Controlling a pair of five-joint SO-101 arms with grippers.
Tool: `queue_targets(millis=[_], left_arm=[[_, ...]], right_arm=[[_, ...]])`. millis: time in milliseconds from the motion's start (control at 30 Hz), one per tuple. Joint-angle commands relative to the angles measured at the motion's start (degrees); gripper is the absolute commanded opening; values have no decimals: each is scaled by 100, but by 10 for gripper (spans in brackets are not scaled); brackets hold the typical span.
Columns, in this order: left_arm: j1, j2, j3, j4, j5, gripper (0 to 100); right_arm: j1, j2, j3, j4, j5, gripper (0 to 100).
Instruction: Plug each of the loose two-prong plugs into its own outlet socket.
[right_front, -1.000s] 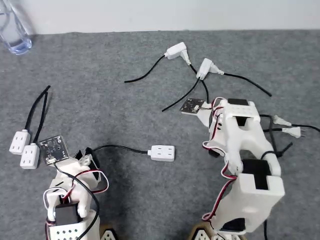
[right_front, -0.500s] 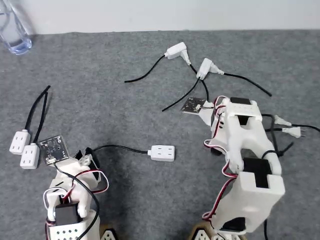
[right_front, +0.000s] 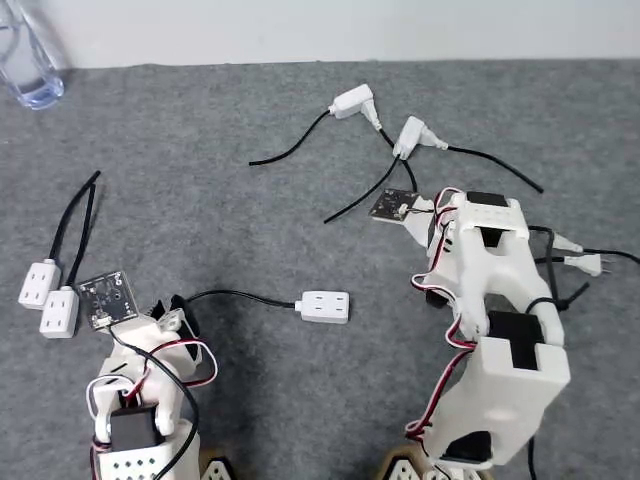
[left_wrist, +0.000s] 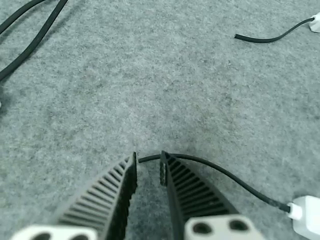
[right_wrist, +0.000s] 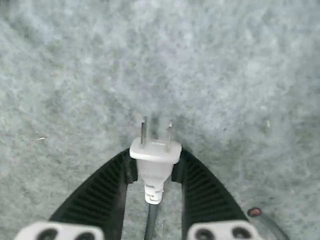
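Observation:
My right gripper (right_wrist: 154, 161) is shut on a white two-prong plug (right_wrist: 155, 155), its prongs pointing away over the grey mat and its black cord trailing back between the fingers. The right arm (right_front: 487, 262) stands at the table's right side. A white outlet socket (right_front: 324, 305) lies mid-table, and its black cord (left_wrist: 225, 175) runs to my left gripper (left_wrist: 148, 164). That gripper stands open by a narrow gap, with the cord's end at its tips. Two more sockets (right_front: 48, 297) lie at the far left. Plugs already in sockets lie at the back (right_front: 352, 101) (right_front: 413, 134), and loose plugs at the right (right_front: 578, 254).
A clear bottle (right_front: 26, 62) stands at the back left corner. Black cords (right_front: 78, 218) trail from the left sockets, and others cross the mat behind the right arm. The grey mat (right_front: 200, 130) ends at a white wall at the back.
The right arm has shifted slightly toward the back right of the table. The left arm and the sockets have not moved.

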Motion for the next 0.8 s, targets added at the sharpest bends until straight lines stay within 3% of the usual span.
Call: queue_targets(millis=[0,400,500,633,767], left_arm=[[-18,-53,-48,18,-53,79],[9,-62,-48,-26,-26,79],[-9,-53,-48,-352,0,79],[97,-62,-48,-545,897,83],[888,-62,-48,-826,1653,85]], right_arm=[[57,84,-9,13,70,32],[-40,-171,9,48,-62,9],[-215,-576,-9,391,-220,9],[-567,-1235,-18,1103,-229,9],[-936,-1938,-18,1719,-281,9]])
